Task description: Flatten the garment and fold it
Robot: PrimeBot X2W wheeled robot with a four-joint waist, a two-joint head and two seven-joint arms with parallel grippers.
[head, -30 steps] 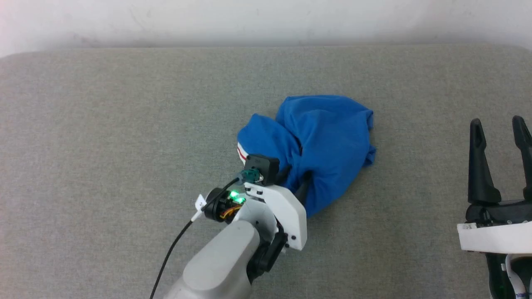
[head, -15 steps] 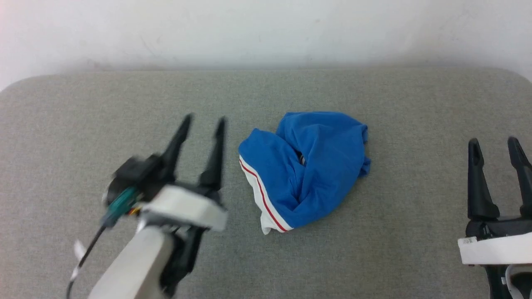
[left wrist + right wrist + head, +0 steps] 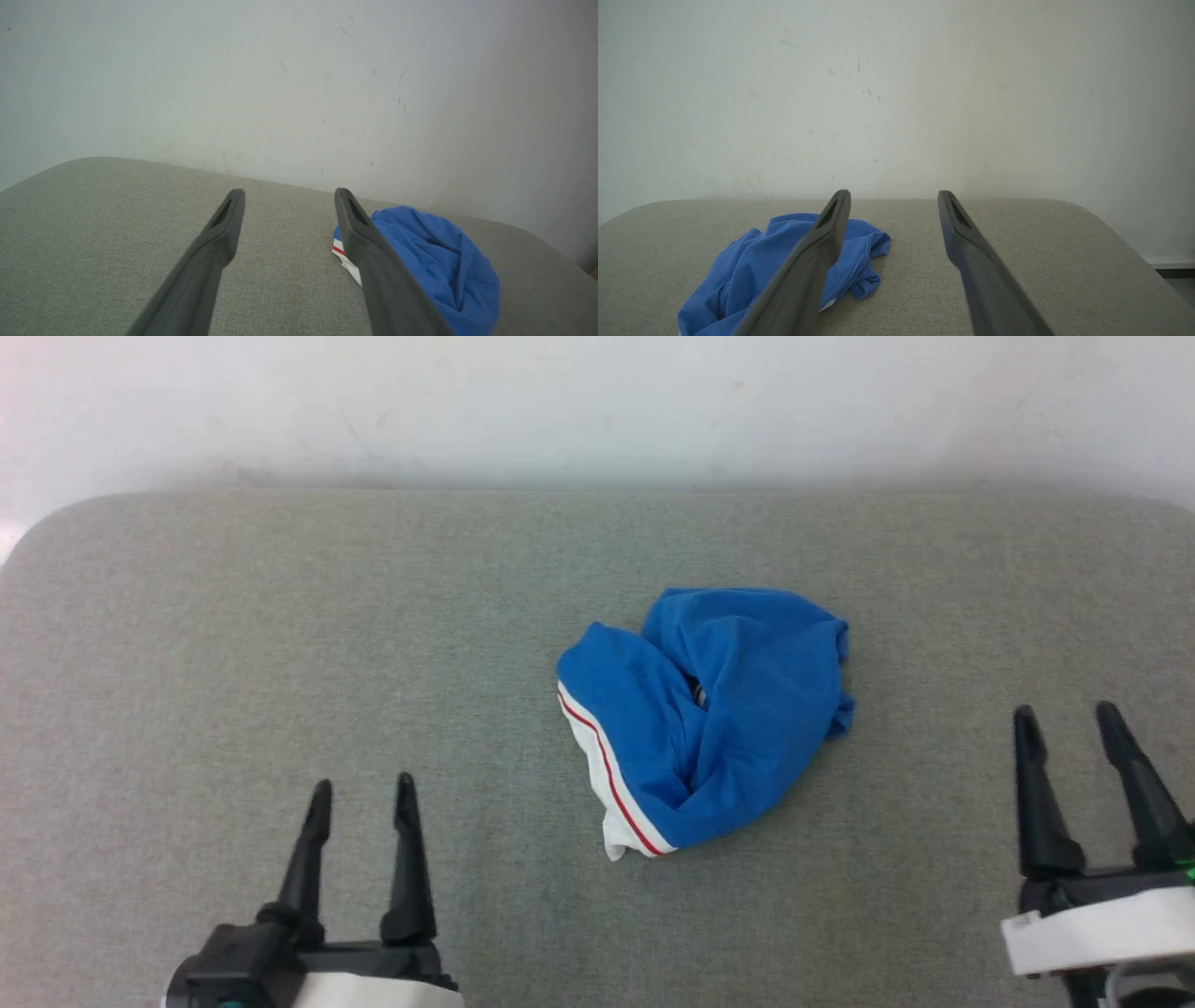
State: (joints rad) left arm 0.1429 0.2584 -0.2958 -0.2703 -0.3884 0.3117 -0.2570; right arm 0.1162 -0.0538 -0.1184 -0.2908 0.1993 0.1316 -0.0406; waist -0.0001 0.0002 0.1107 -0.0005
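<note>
Nearest me, the left gripper (image 3: pixel 363 782) sits low on my left, fingers spread wide with nothing between them. Low on my right, the right gripper (image 3: pixel 1065 709) is the same: fingers apart, empty. Both are well clear of the cloth.

Out in the middle of the grey padded table (image 3: pixel 280 616), a little right of centre, lies the garment (image 3: pixel 719 728). It's a crumpled blue heap with a white band and a thin red stripe along its near-left edge. I'd call this the very start of flattening, with nothing laid out yet.

Next move, as I judge it: bring one gripper in on an exposed edge. That striped white band looks the best handle. Pinch a single layer and draw it outward while the other gripper takes the opposite side.

The trouble is that the collar, hem and second sleeve are buried in the folds. A small dark spot in the central crease may be a label or only shadow; I can't tell.

Beyond, the table's far edge meets a pale, scuffed wall (image 3: pixel 597 401).
</note>
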